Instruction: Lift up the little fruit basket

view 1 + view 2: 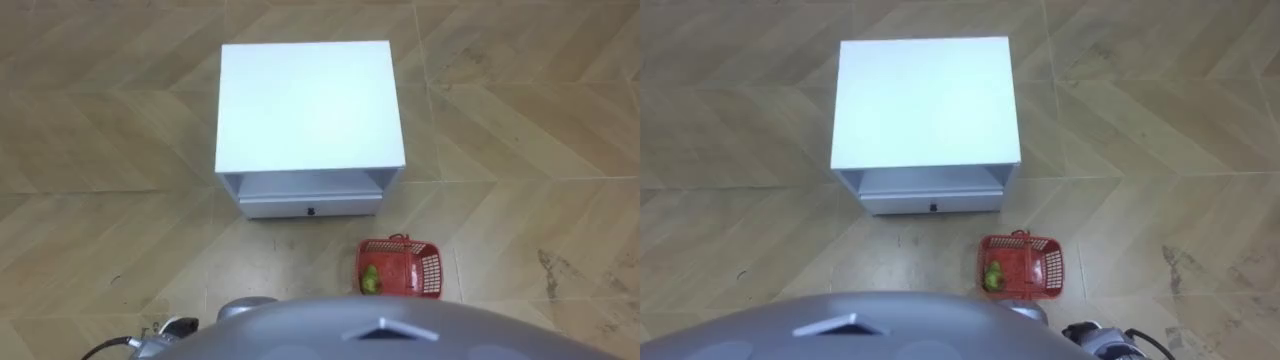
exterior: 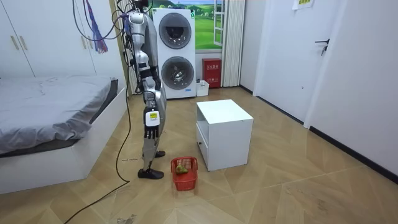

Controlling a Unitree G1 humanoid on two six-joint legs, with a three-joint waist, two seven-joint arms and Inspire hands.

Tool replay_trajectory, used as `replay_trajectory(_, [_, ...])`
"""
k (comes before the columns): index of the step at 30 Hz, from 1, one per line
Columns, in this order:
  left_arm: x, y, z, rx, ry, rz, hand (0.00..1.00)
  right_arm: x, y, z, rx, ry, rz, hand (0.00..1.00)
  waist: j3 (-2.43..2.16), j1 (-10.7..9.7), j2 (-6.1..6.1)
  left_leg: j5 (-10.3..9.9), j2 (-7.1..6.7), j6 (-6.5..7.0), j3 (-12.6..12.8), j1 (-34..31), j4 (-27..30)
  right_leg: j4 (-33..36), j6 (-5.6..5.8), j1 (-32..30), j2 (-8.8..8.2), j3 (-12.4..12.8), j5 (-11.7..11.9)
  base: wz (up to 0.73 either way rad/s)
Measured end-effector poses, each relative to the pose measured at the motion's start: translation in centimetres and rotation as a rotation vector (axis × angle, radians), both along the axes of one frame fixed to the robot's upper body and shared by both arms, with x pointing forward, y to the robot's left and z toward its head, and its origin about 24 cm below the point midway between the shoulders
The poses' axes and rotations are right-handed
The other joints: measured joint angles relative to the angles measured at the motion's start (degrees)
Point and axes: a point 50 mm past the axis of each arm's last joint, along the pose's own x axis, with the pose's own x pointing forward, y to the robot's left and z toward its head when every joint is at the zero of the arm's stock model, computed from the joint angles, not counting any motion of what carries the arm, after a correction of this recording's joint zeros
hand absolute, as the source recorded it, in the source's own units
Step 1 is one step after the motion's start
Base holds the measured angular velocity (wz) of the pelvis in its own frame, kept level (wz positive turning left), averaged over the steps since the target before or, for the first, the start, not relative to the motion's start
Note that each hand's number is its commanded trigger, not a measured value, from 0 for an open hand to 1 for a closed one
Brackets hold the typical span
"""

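The red plastic fruit basket (image 1: 422,272) stands on the wooden floor just ahead of me and a little to my right, close to the front right corner of a white bedside cabinet (image 1: 308,105). A green fruit (image 1: 370,280) lies at its left end, and its handle is folded along the rim. In the room view I stand upright facing the cabinet, with the basket (image 2: 185,180) by my feet. My right hand (image 2: 151,130) hangs at my side with relaxed fingers, well above the basket. Part of my left hand (image 1: 172,328) peeks out at the lower left edge.
The cabinet has an open shelf and a drawer (image 1: 310,207) facing me. A bed (image 2: 50,118) lies behind me, stacked washing machines (image 2: 176,53) stand by the far wall, and a closed door (image 2: 323,56) is at the room view's right. Open floor surrounds the basket.
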Motion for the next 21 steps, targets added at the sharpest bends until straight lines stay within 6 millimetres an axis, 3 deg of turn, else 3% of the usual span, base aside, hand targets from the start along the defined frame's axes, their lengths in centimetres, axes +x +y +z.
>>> replay_trajectory(9, [-0.26,-0.05,-0.05,-0.003,0.009,0.011,0.0,0.26,-0.13,0.02,-0.015,-0.004,0.03,0.0,0.29,-0.2,0.15,0.0,0.05,0.0,-0.2,-0.1,0.0,0.0,-0.01,-0.1,0.06,-0.2,0.0,0.0])
replay_trajectory(21, [-0.66,-0.06,-0.07,-0.004,0.02,0.014,0.0,0.04,-0.26,0.03,-0.026,-0.006,0.018,0.0,0.24,-0.2,0.08,0.0,-0.01,0.0,-0.6,-0.1,0.0,0.0,-0.02,0.0,-0.01,-0.7,0.0,0.01])
